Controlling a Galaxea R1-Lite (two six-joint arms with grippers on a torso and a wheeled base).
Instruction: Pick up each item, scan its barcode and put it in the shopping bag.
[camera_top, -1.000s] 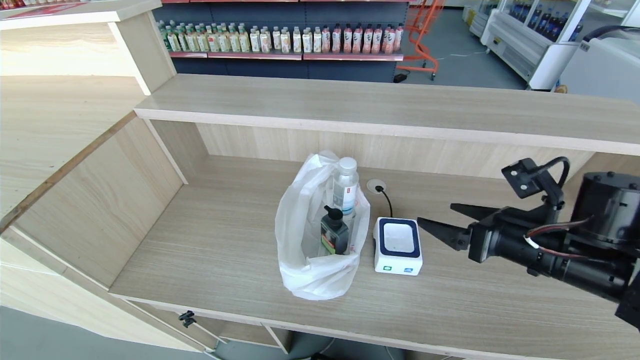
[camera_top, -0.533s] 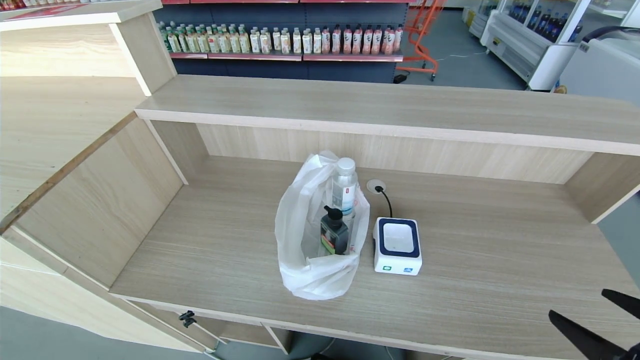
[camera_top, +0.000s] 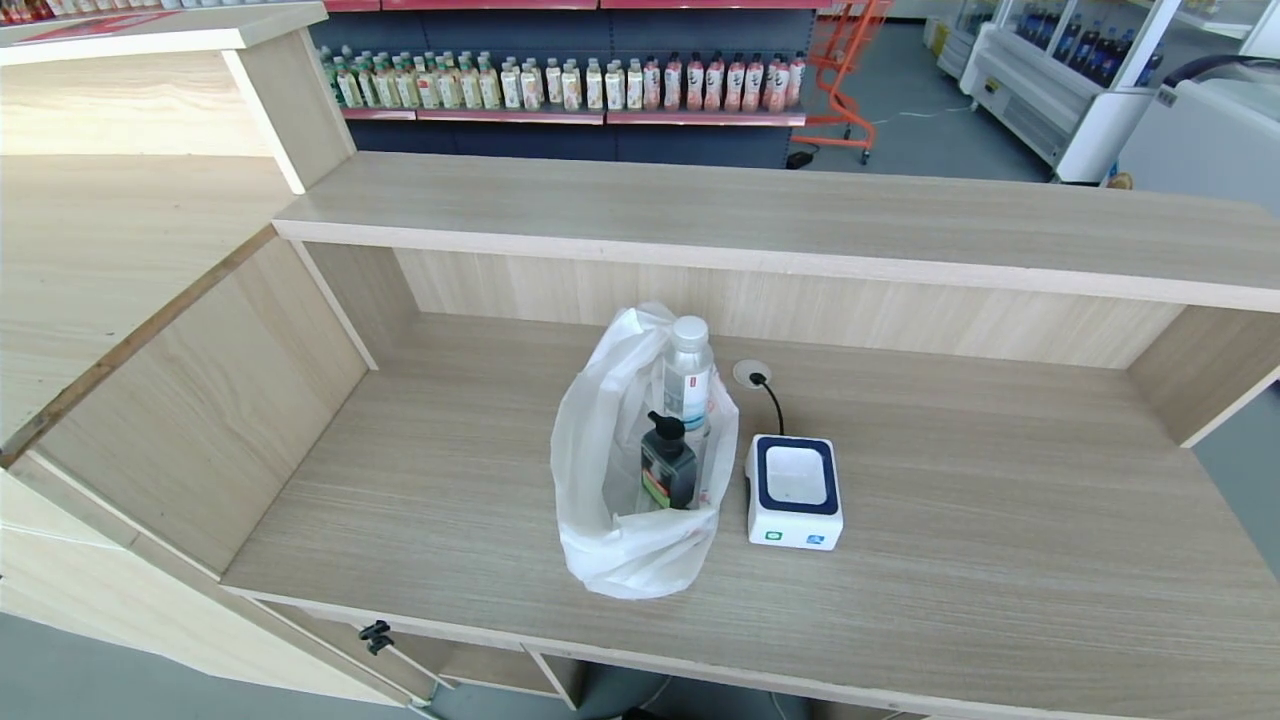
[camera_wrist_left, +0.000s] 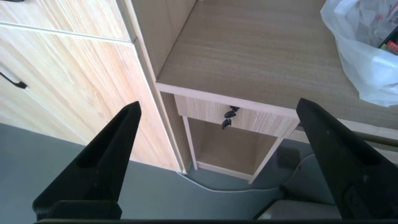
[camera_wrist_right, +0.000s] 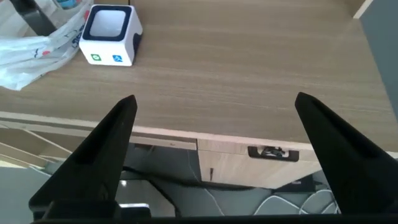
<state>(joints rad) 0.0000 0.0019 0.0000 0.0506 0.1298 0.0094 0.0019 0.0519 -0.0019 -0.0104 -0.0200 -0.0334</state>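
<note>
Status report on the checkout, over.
Left tool open, empty. Right tool open, empty. Clear bottle and black pump bottle in white plastic shopping bag. White scanner box beside bag.

The shopping bag (camera_top: 610, 520) was translucent white, the scanner (camera_top: 795, 490) white with a navy frame, and the pump bottle (camera_top: 668, 465) black with a green-and-orange label. The surface (camera_top: 1000, 520) showed pale wood grain. The left claw (camera_wrist_left: 219, 103) and right claw (camera_wrist_right: 216, 97) were black.
</note>
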